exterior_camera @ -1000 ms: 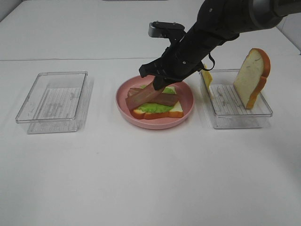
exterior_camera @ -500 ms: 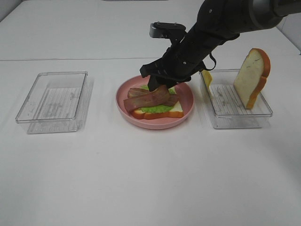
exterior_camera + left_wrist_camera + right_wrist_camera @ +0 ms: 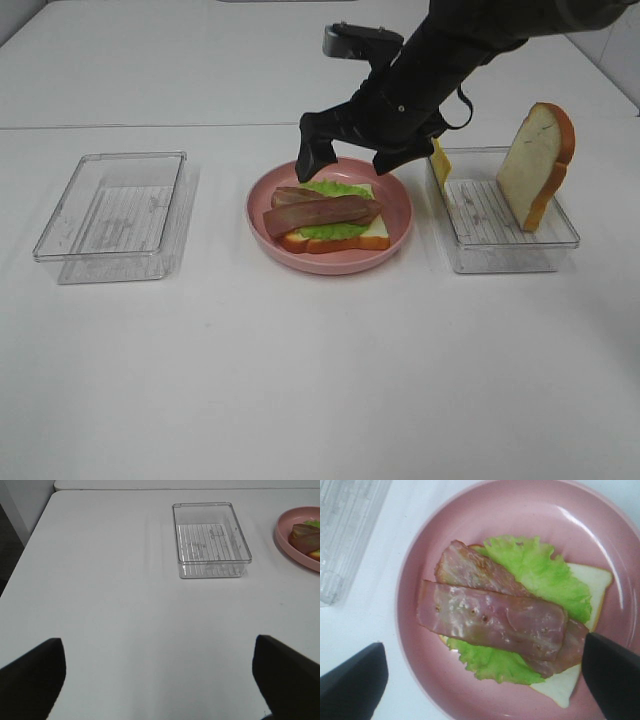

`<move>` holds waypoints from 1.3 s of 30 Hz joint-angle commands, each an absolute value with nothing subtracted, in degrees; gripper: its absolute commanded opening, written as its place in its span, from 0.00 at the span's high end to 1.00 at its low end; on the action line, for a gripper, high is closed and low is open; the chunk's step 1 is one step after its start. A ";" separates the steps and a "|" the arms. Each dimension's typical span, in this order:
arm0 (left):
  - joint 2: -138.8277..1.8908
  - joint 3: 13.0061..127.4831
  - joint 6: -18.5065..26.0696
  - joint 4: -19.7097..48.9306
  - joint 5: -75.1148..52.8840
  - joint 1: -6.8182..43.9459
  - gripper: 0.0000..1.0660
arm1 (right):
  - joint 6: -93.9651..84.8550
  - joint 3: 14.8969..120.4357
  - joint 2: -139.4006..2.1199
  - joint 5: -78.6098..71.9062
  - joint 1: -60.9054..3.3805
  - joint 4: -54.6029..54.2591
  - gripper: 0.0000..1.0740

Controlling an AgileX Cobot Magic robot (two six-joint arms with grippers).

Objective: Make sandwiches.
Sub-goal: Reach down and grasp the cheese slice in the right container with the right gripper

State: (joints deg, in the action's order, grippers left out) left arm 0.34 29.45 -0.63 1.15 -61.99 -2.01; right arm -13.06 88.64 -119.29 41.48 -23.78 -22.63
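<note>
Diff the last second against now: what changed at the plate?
The right gripper let go of the top bacon strip, opened and rose off the plate; the strip settled flat across the other strip and the lettuce. Unchanged: plate, tray on the left, tray on the right with its upright bread slice, left gripper open.

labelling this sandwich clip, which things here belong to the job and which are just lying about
In the job: base bread slice, lettuce and bacon strips on the pink plate; upright bread slice in the right tray, cheese at its end; right gripper, open above the plate.
Lying about: left tray; left gripper, open, away from the food.
</note>
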 commanded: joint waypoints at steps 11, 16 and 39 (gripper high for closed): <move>1.32 29.45 -0.52 1.55 -61.65 -2.23 0.10 | 2.75 112.41 -122.33 67.44 -22.86 -3.15 0.08; 1.32 29.45 -0.52 1.55 -61.65 -2.23 0.10 | 3.78 117.06 -128.34 73.17 -19.42 -3.95 0.08; 1.32 29.45 -0.46 1.60 -61.65 -2.23 0.10 | 4.58 117.86 -135.45 66.98 -12.03 -10.60 0.08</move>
